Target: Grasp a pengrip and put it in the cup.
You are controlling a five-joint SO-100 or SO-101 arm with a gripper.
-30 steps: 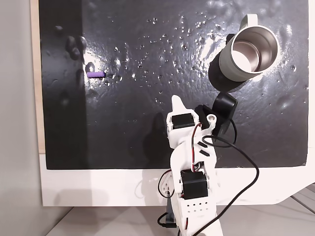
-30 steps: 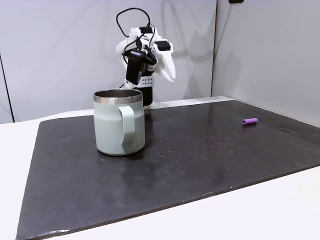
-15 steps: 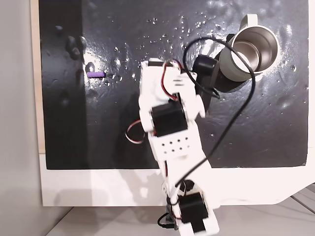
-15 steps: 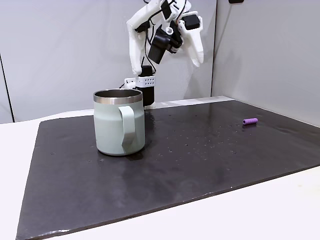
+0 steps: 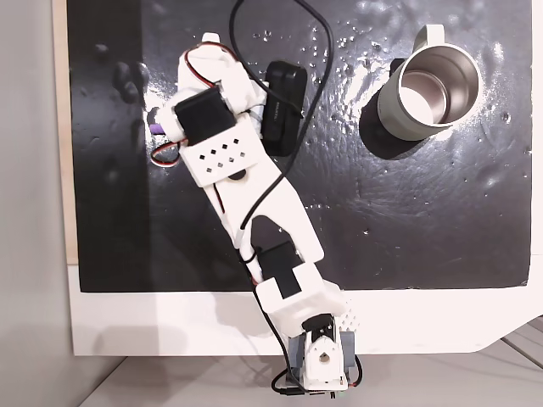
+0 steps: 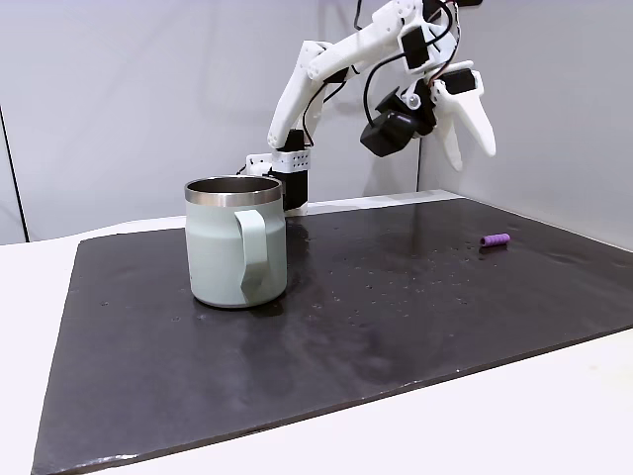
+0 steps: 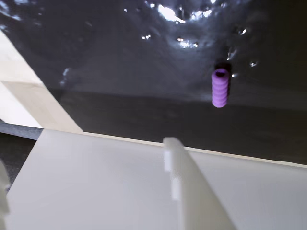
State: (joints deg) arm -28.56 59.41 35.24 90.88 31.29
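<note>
Purple pengrip lies on black mat, apart from my gripper raised above; cup upright, well apart. Jaw opening: cannot tell.

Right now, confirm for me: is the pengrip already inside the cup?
No. In a fixed view the pengrip lies on the black mat, far from the cup.

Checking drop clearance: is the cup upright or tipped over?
Upright. The cup stands on its base on the black mat, steel rim level and opening facing up.
</note>
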